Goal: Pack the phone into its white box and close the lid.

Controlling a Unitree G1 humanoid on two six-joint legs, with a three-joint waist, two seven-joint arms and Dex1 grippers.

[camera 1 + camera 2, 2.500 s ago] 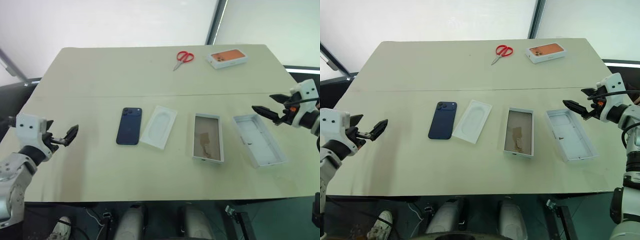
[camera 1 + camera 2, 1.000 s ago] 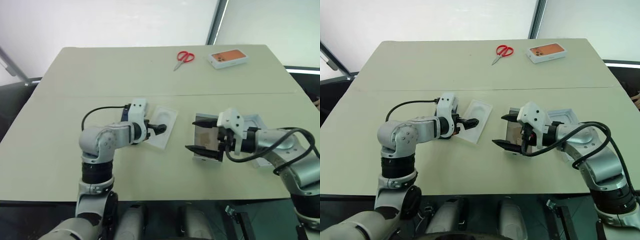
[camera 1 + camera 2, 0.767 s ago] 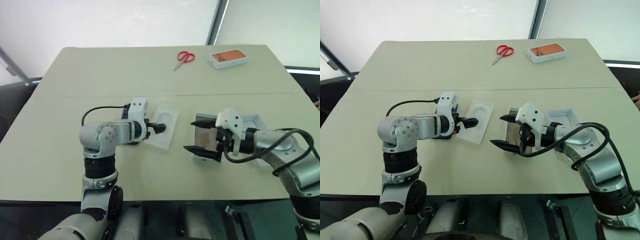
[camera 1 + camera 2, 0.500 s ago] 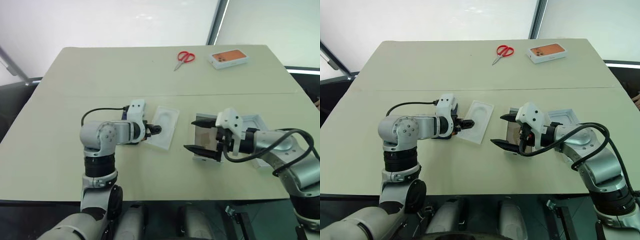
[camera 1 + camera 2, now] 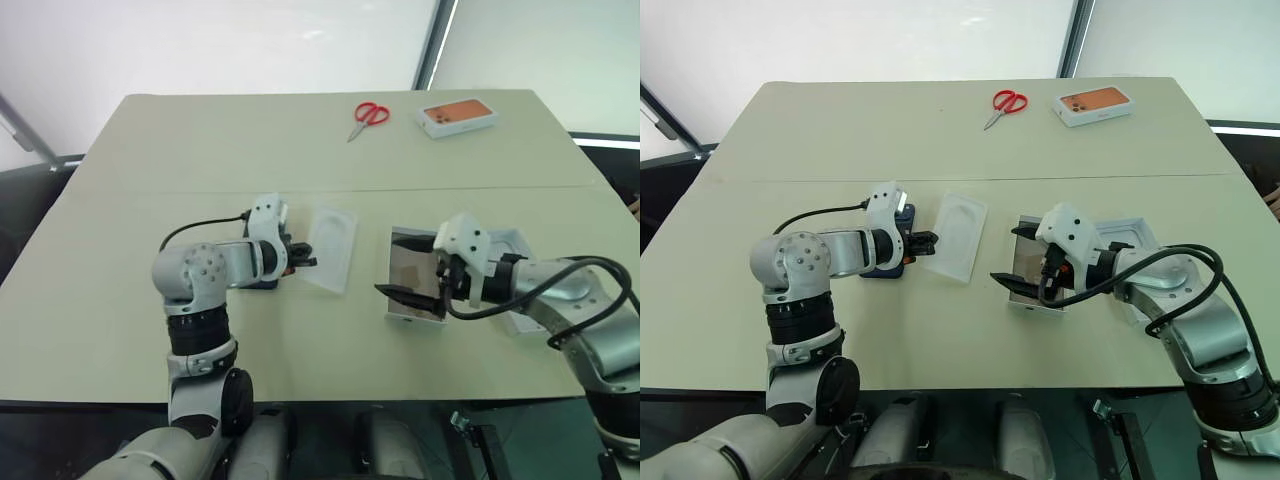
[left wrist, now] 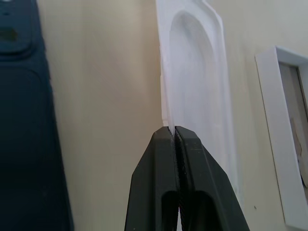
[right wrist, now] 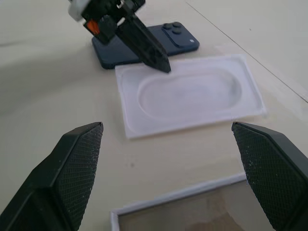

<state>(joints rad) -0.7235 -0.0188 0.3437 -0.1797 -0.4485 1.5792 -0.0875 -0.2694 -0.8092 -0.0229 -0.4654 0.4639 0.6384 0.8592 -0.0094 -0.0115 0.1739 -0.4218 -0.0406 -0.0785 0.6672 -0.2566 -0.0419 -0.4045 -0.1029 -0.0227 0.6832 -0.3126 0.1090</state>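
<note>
Now that the left gripper [image 6: 174, 131] has just clamped shut on the edge of the white insert [image 5: 331, 247], it's looking like it's clearing that first. The phone [image 7: 144, 43] is sitting untouched beside it, and the right gripper [image 7: 166, 159] is hanging wide open over the white box [image 5: 416, 274].

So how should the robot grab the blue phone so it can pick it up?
Probably by its two long edges, coming down from above. The phone lies flat on the table with its camera side up, so only its thin sides offer a pinch. Its long edge toward the white insert has a bare gap of table beside it, leaving room for a finger.
</note>
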